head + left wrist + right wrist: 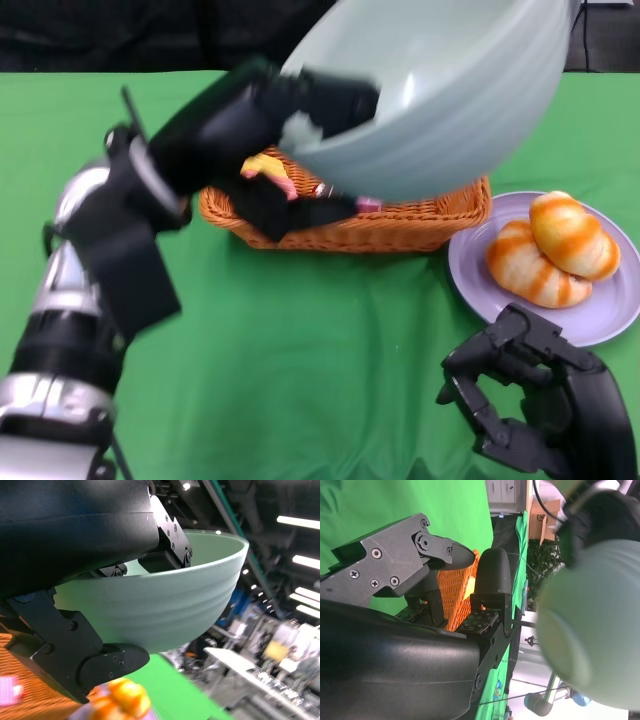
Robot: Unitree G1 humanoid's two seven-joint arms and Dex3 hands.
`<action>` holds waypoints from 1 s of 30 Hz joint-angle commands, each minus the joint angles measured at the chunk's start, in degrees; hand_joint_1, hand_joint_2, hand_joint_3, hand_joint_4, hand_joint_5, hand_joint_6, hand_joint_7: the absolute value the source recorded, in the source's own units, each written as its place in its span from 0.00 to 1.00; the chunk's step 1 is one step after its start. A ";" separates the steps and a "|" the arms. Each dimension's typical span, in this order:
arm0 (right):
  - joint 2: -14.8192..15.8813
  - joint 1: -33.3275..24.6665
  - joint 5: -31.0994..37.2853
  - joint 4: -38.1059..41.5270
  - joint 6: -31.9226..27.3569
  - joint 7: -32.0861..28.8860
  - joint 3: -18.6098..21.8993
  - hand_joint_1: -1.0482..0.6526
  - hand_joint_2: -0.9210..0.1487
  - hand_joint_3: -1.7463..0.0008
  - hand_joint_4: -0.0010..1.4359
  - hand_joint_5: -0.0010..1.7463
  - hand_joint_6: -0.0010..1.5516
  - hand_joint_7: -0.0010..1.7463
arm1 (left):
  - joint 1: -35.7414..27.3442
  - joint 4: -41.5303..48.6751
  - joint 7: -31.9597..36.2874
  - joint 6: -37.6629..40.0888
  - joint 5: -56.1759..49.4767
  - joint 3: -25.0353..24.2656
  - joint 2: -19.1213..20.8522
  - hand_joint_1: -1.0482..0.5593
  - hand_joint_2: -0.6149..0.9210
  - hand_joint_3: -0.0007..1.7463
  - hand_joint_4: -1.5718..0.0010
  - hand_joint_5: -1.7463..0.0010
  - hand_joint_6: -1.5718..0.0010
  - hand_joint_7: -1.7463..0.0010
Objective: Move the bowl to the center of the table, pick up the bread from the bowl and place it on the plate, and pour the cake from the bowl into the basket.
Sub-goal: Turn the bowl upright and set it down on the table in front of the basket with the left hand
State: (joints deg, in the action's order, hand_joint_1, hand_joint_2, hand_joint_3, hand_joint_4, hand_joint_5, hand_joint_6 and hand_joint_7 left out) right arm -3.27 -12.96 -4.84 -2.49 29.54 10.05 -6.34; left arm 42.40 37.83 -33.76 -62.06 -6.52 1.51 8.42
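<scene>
The left robot hand (pixel 262 140) grips the tilted bowl (pixel 440 90) above the basket (pixel 420 222) — the right robot hand (pixel 530 405) rests empty, fingers closed.

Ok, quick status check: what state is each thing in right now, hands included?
Bowl: lifted, tilted over the basket, looks empty inside.
Basket: on the table under the bowl, something yellow and pink inside.
Plate: on the table, holding the bread.
Bread: two pieces resting on the plate.
Left hand: grips the bowl's rim.
Right hand: low by the plate, fingers closed, holds nothing.
</scene>
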 commanded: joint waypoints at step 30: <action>1.63 1.80 -5.72 -3.51 -4.22 1.52 2.65 0.56 0.21 0.60 0.52 0.80 0.50 0.60 | -30.49 -2.71 75.38 -16.96 -65.73 -4.26 15.41 0.68 0.62 0.58 0.51 0.00 0.55 0.06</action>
State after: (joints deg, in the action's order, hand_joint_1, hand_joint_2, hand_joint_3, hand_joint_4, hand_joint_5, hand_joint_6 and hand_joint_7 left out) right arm -2.07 -11.23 -9.43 -5.32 25.59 11.40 -4.36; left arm 12.99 35.61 36.90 -80.96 -70.05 -5.22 21.22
